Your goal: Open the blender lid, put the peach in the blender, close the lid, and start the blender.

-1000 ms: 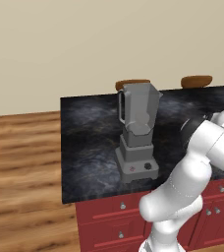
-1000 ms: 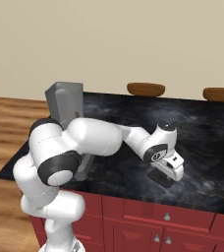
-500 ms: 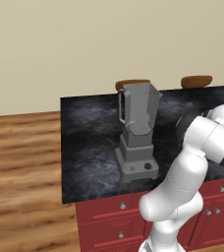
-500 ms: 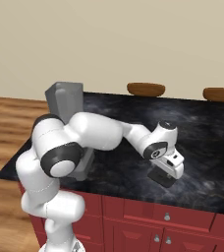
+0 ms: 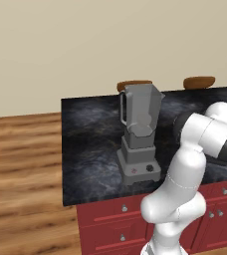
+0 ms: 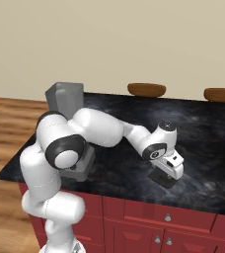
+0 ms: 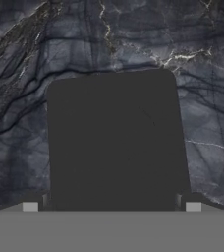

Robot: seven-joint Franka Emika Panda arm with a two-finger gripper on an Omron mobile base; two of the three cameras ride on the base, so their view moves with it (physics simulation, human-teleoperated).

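The grey blender [image 5: 139, 130] stands on the dark marble counter [image 5: 90, 134] with its jar open at the top, a red mark and a black knob on its base. In the right base view the arm partly hides the blender [image 6: 64, 97]. My gripper [image 6: 167, 174] is low over the counter's right front area, open over the flat dark blender lid [image 6: 163, 180]. In the hand view the blender lid [image 7: 115, 142] lies flat between the fingertips [image 7: 30, 206], on the marble. The peach is out of view.
Two brown stool tops [image 6: 146, 89] [image 6: 221, 95] show behind the counter's far edge. Red cabinet drawers [image 6: 149, 217] sit under the counter's front edge. Wooden floor [image 5: 21, 169] lies to the left of the island.
The arm's elbow has swung a little toward the blender. The hand has stayed low over the same counter spot, barely shifting.
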